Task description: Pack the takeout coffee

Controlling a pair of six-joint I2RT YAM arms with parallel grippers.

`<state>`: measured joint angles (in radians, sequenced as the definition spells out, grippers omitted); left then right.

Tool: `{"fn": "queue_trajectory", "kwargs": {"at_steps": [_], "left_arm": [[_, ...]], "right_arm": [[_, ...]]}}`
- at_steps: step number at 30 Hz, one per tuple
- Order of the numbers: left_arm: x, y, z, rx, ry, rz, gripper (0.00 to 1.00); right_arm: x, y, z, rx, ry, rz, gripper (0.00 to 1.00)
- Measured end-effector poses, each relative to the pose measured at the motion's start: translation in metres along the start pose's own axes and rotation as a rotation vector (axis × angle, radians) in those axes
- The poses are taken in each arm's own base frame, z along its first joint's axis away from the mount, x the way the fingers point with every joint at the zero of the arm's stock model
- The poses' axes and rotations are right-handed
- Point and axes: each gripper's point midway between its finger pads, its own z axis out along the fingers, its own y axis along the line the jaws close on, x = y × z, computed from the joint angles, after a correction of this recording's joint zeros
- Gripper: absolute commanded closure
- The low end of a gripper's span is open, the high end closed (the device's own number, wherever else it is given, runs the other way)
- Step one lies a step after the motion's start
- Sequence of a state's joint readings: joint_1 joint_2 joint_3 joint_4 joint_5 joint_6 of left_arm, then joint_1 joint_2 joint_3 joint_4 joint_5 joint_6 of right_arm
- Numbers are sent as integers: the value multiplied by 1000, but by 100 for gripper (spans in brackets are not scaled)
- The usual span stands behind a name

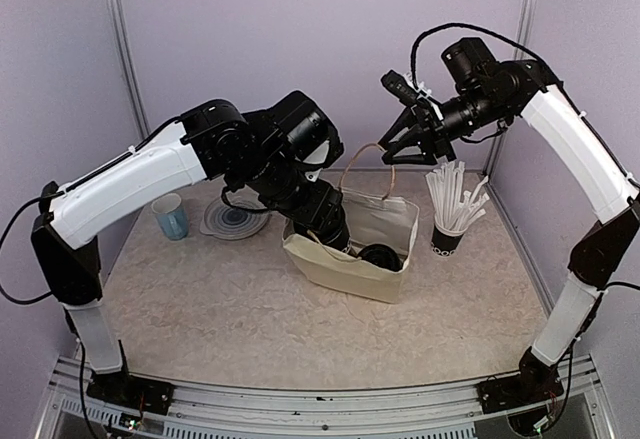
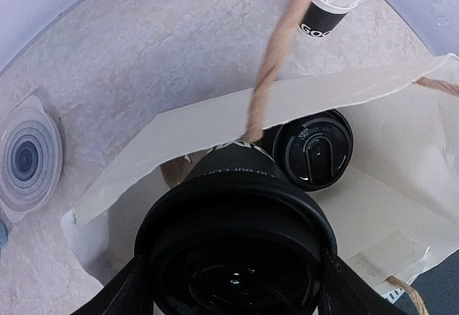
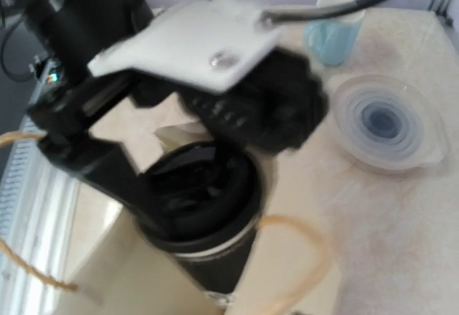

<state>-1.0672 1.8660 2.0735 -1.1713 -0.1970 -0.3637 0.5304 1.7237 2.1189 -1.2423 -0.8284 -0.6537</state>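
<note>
My left gripper [image 1: 330,231] is shut on a black lidded coffee cup [image 2: 237,186] and holds it inside the open cream tote bag [image 1: 350,274]. Its fingers clamp the lid rim on both sides in the left wrist view [image 2: 233,290]. The right wrist view shows this cup [image 3: 208,250] partly below the bag's edge. A second black lidded cup [image 2: 313,150] stands upright in the bag beside it, also seen from above [image 1: 378,255]. My right gripper [image 1: 392,147] is raised above the bag's far side, partly open at its rope handle [image 1: 372,149], which runs taut upward [image 2: 276,57].
A black cup of white straws [image 1: 447,231] stands right of the bag. A translucent blue cup [image 1: 170,216] and a stack of clear lids [image 1: 232,221] sit at the left rear. The enclosure walls stand close behind and on both sides.
</note>
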Motion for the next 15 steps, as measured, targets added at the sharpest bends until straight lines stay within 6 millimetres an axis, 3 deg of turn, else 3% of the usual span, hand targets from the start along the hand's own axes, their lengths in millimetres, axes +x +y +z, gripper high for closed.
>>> {"fn": "queue_trajectory", "kwargs": {"at_steps": [4, 7, 11, 15], "left_arm": [[11, -18, -2, -42, -35, 48, 56], [28, -25, 1, -68, -31, 74, 56], [48, -23, 4, -128, -24, 100, 56], [54, -16, 3, -191, -43, 110, 56]], "right_arm": [[-17, -12, -19, 63, -48, -50, 53], [-12, -31, -23, 107, -59, -15, 55], [12, -69, 1, 135, -25, 72, 58], [59, -110, 44, 136, 56, 175, 60]]}}
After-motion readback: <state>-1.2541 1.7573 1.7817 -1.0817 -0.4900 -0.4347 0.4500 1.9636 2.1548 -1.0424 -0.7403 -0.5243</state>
